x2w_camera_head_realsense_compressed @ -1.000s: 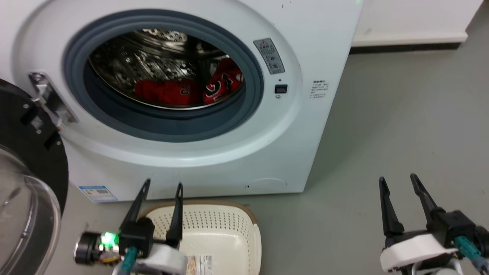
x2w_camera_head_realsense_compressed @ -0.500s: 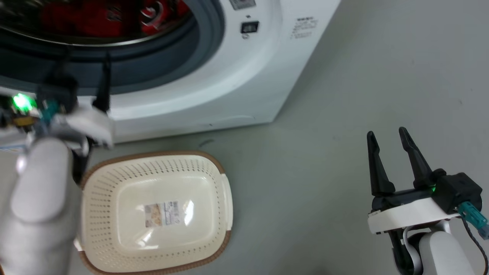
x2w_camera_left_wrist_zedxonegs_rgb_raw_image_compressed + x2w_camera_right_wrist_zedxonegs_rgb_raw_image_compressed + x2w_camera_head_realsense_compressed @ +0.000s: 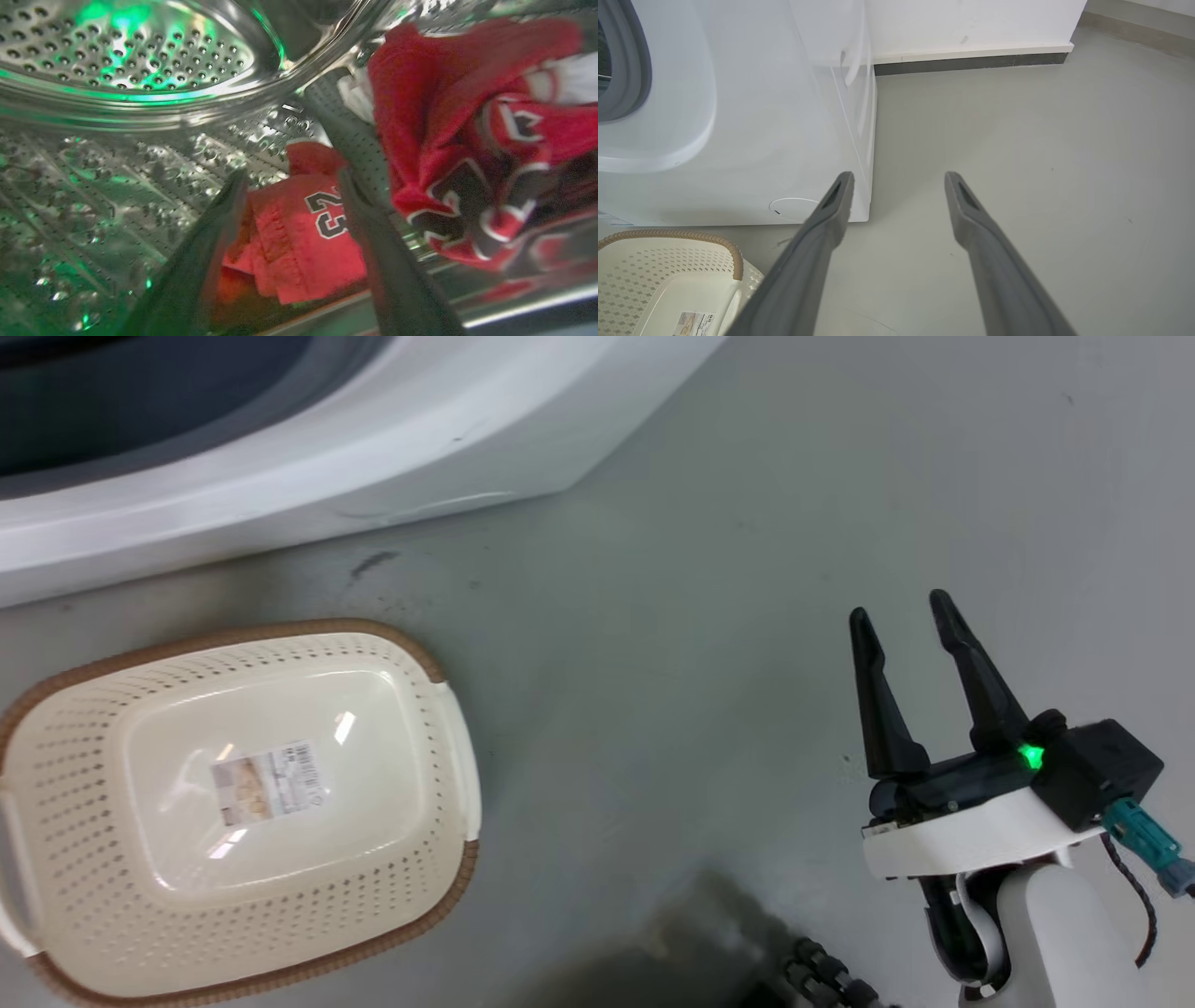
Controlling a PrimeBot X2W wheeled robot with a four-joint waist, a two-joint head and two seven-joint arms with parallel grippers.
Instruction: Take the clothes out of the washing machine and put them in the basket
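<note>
Inside the washing machine's steel drum (image 3: pixel 126 51), my left gripper (image 3: pixel 292 175) stands open, its two fingers framing a folded red jersey (image 3: pixel 303 233) marked 23. A second red jersey (image 3: pixel 467 140) with black-and-white lettering hangs bunched to the right of it. In the head view the washing machine (image 3: pixel 280 476) fills the top left, and the cream basket (image 3: pixel 411 663) with its brown rim lies on the floor below it, holding just a paper label (image 3: pixel 266 782). My right gripper (image 3: pixel 901 607) is open above bare floor at the lower right, away from the basket (image 3: pixel 668 252).
Grey floor (image 3: pixel 700 569) stretches between the basket and my right arm. A white wall with a dark skirting strip (image 3: pixel 971 63) runs behind the machine's right side. A dark shadow and ribbed cable (image 3: pixel 822 975) lie at the bottom edge of the head view.
The head camera has tilted down and turned, so the porthole slid up and partly out of the picture. My left arm has gone from in front of the machine into the drum.
</note>
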